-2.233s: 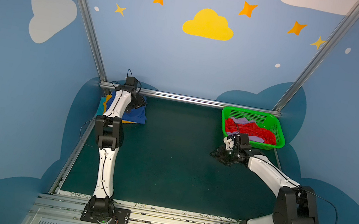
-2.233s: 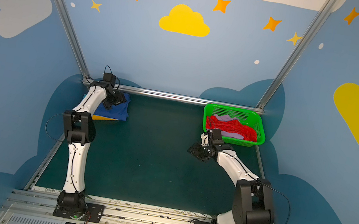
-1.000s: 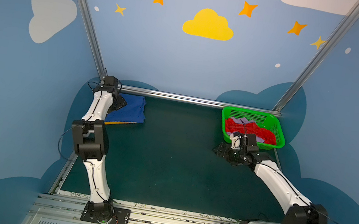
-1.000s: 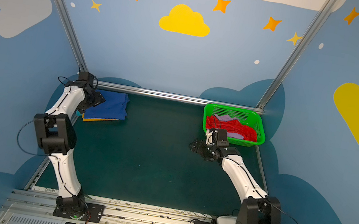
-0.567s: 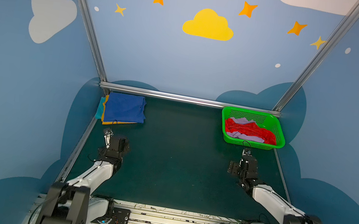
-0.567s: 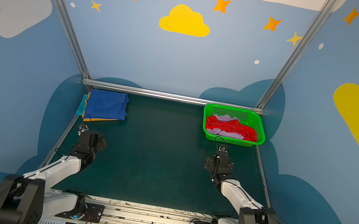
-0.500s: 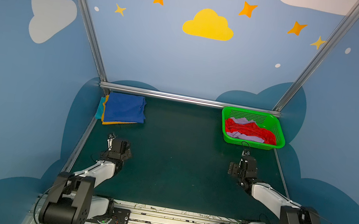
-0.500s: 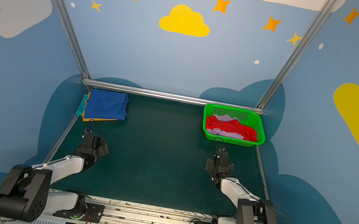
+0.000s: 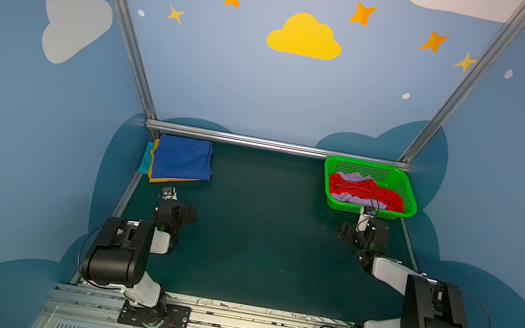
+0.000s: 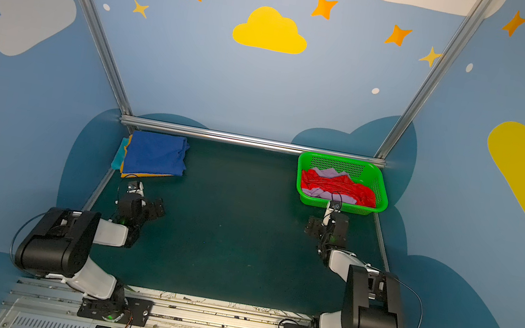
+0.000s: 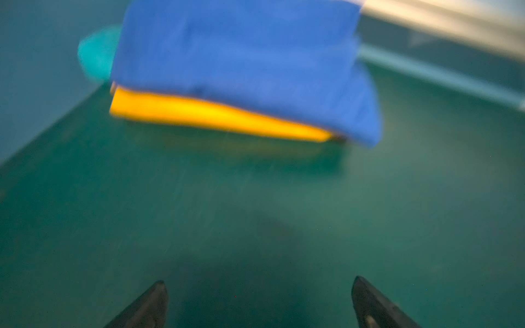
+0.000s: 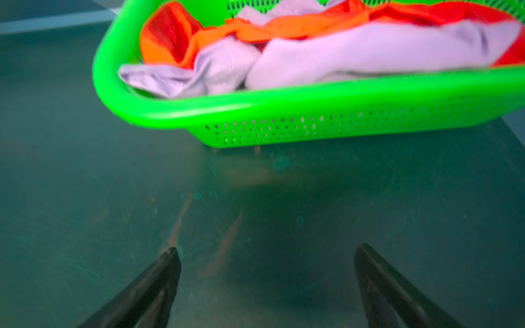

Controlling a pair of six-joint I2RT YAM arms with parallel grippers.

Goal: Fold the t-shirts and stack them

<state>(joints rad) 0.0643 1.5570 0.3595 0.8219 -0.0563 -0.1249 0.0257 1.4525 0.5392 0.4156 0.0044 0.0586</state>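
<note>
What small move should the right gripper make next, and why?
Probably reach the open right gripper forward into the green basket for the lilac t-shirt: it lies crumpled at the near rim, with the red t-shirt, and the jaws hold nothing.

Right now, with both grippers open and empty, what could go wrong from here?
1. The red t-shirt and lilac t-shirt lie tangled in the basket; the right gripper may lift both together.
2. The blue t-shirt sits skewed over the yellow t-shirt and teal t-shirt; more layers could slip off.
</note>
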